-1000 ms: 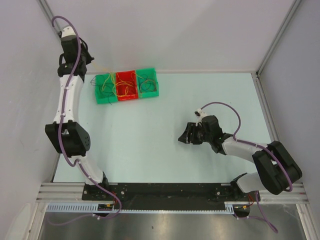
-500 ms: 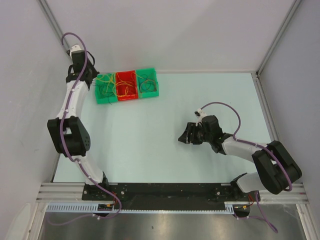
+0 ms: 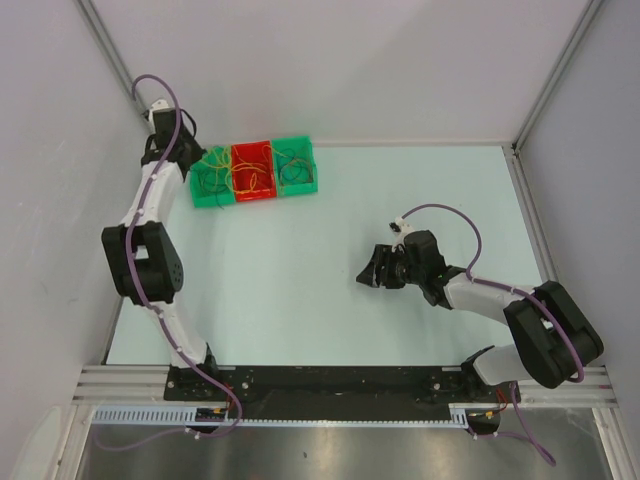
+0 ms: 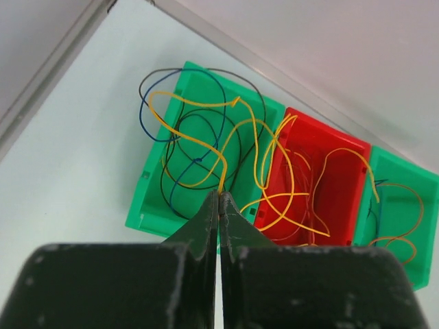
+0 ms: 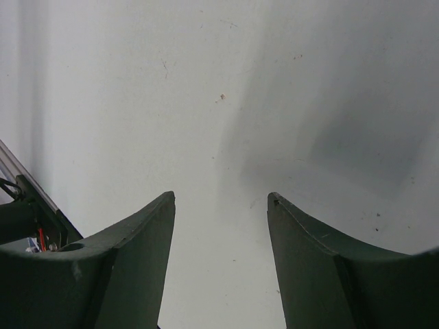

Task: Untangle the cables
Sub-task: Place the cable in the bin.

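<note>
The cables are thin yellow, orange, blue and black wires looped in three bins: a left green bin, a red bin and a right green bin. My left gripper is shut on a yellow cable, which rises from the left green bin, loops and trails over into the red bin. Blue and black cables lie under it. In the top view the left gripper hangs at the left green bin's left edge. My right gripper is open and empty above bare table, also seen in the top view.
The three bins stand in a row at the back left, near the rear wall and the metal frame post. The side walls close the table left and right. The right arm lies low across the right middle of the table.
My left arm has swung from the back-left corner down and right to the left green bin. The right arm has not moved.
</note>
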Action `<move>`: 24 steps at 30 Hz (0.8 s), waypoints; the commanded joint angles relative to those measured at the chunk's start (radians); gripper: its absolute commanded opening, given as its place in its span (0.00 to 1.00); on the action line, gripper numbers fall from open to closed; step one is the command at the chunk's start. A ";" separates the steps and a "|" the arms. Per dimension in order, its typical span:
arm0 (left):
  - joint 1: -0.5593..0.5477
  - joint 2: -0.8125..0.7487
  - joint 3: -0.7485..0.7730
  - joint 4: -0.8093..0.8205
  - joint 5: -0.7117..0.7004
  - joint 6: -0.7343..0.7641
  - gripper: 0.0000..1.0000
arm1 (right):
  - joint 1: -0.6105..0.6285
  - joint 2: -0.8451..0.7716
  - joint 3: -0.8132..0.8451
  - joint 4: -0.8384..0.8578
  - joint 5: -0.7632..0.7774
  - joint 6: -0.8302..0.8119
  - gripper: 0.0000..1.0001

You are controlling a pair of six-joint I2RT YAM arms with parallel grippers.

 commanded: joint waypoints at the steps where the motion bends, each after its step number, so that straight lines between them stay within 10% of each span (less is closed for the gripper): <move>1: -0.002 0.043 0.019 0.020 0.024 -0.031 0.00 | -0.005 0.008 0.001 0.038 -0.011 0.003 0.61; 24: 0.019 0.301 0.092 0.096 0.263 -0.135 0.00 | -0.014 0.017 0.000 0.044 -0.031 0.004 0.61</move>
